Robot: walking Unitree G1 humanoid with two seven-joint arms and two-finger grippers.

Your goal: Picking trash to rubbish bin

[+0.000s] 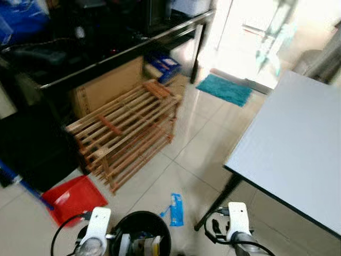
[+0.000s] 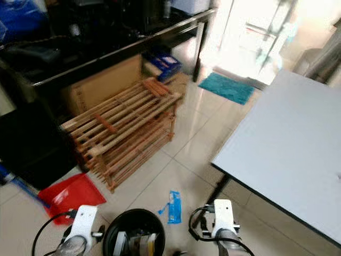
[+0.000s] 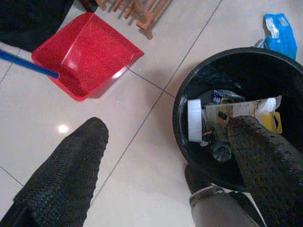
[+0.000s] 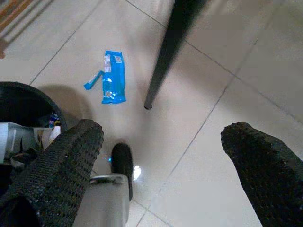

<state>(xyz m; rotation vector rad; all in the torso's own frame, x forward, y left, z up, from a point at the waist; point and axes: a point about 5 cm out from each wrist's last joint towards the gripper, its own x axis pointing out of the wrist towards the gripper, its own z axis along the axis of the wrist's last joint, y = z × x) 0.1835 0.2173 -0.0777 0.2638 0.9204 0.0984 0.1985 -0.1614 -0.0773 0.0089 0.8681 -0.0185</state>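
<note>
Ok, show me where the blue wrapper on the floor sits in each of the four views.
Left eye view: blue wrapper on the tiles, low centre, just right of the black bin.
Right eye view: same spot, between bin and table leg.
Left wrist view: at the top right corner, beyond the bin's far rim.
Right wrist view: upper left, on the tiles beside the table leg's foot.
Shared landmark: the black bin.

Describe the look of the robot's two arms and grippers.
Each arm ends in a white wrist block on a silver-grey cuff, with looping black cables. The left gripper and right gripper each have two broad black fingers with a rough, dimpled, mesh-like surface.
</note>
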